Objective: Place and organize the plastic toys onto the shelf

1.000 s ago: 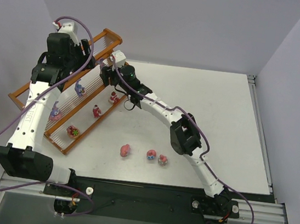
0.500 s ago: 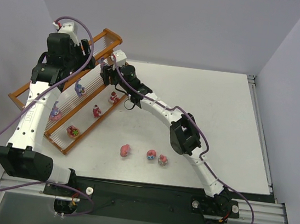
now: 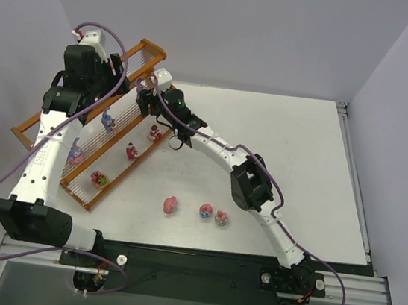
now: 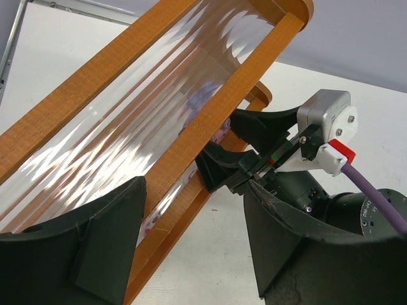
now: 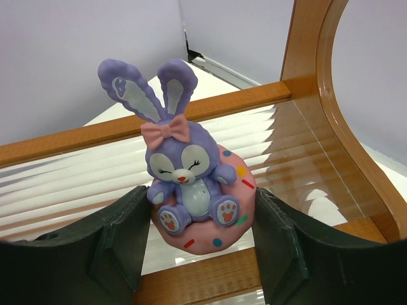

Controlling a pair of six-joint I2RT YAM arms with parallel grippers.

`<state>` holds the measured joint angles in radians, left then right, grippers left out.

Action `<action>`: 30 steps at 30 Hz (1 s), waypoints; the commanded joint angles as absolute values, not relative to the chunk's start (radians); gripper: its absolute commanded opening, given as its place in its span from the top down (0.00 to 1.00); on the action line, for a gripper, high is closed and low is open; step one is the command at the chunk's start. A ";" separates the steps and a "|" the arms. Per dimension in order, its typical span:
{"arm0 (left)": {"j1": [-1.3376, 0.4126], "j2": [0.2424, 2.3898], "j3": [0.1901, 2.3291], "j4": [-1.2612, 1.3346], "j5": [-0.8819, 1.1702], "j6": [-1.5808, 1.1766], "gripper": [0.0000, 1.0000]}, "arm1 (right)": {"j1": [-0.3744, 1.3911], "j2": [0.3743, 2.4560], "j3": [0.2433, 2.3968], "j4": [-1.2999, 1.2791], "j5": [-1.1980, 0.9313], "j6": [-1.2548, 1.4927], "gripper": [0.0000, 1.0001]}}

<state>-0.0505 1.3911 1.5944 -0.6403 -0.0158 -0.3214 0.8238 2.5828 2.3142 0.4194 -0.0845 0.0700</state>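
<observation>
Bunny toy (image 5: 191, 190): purple, seated on a pink donut, upright over the rods at the far end of the shelf (image 3: 149, 45).
Right gripper (image 5: 198, 210): pinching the donut's two sides.
Left gripper (image 4: 194, 190): spread (nothing between), above the top tier.
Other toys (image 3: 132, 152): five on the tiers, three on the table (image 3: 280, 147).

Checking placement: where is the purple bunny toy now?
Right wrist view: the purple bunny toy sits centred in the right gripper, over the shelf rods by its curved end.
</observation>
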 commanded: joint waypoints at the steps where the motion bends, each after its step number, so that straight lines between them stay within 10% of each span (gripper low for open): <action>1: -0.046 1.390 1.591 -0.627 -0.032 -0.311 0.28 | 0.822 2.528 2.273 0.482 -0.075 0.038 0.43; 30: -0.044 1.390 1.597 -0.618 -0.005 -0.314 0.27 | 0.821 2.388 2.128 0.526 -0.064 0.015 0.21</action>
<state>-0.0505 1.3911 1.5883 -0.6403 -0.0257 -0.3202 0.8242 2.4958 2.1483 0.4904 -0.0654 0.0216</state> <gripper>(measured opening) 0.723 0.778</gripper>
